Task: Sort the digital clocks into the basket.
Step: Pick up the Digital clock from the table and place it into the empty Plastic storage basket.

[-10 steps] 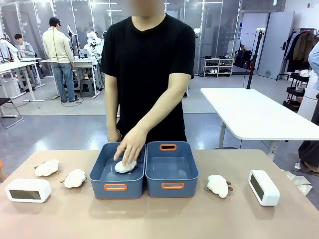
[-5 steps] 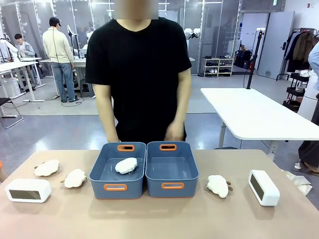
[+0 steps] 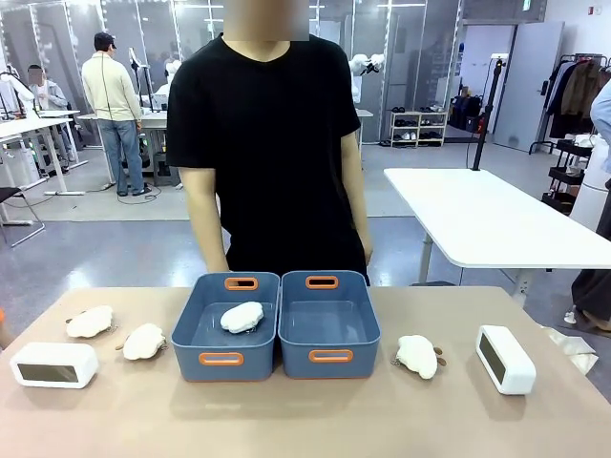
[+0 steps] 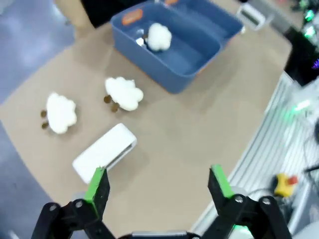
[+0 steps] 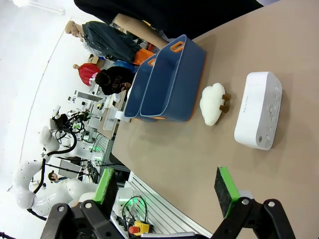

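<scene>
Tan worktop (image 3: 305, 420), open lab behind: one digital clock (image 3: 53, 364) far left, plush toy (image 3: 242, 317) in left basket (image 3: 187, 336), right basket (image 3: 368, 334) touching it, other digital clock (image 3: 505, 359) far right. Fingers spread on left gripper (image 4: 157, 186) and right gripper (image 5: 167, 191). Person (image 3: 272, 143) has pulled the hand off the plush toy.

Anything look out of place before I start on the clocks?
Nothing spilled or damaged. One plush toy lies in the left basket; the left digital clock and the right digital clock both sit out on the table.
</scene>
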Controlling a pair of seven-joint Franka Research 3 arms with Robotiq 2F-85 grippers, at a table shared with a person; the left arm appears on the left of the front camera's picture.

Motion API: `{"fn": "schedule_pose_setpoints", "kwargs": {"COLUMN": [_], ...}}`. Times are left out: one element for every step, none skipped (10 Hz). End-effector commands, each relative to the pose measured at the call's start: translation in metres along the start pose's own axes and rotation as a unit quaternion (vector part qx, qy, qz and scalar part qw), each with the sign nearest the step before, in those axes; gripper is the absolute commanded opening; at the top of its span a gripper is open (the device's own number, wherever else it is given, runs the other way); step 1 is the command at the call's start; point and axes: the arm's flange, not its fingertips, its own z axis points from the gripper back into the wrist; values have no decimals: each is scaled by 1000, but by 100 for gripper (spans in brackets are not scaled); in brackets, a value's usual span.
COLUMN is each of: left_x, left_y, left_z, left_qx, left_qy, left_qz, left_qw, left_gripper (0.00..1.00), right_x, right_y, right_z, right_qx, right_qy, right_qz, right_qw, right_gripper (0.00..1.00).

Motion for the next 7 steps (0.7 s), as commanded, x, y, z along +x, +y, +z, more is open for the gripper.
{"fn": "schedule_pose_setpoints", "kwargs": {"left_x": [11, 24, 31, 33, 28, 43, 43], "left_y": [-2, -3, -4, -5, -5, -16, -16], "left_z": [-30, -51, -69, -87, -102, -73, -73], "left_qx": [62, 66, 74, 69, 26, 11, 11], "left_qy": [78, 117, 158, 201, 225, 164, 164], "left_qz": [-263, -335, -373, -392, -385, -297, -297], "left_qw": [960, 932, 911, 895, 895, 941, 941], "left_gripper": [100, 100, 100, 100, 100, 100, 100], "right_x": [1, 1, 1, 1, 1, 1, 1], "right_y": [0, 0, 0, 0, 0, 0, 0], "right_z": [0, 0, 0, 0, 0, 0, 0], "right_qx": [6, 6, 6, 6, 6, 6, 6], "right_qy": [-5, -5, -5, -5, -5, -5, -5], "right_qz": [2, 2, 2, 2, 2, 2, 2], "right_qw": [1000, 1000, 1000, 1000, 1000, 1000, 1000], "right_gripper": [100, 100, 100, 100, 100, 100, 100]}}
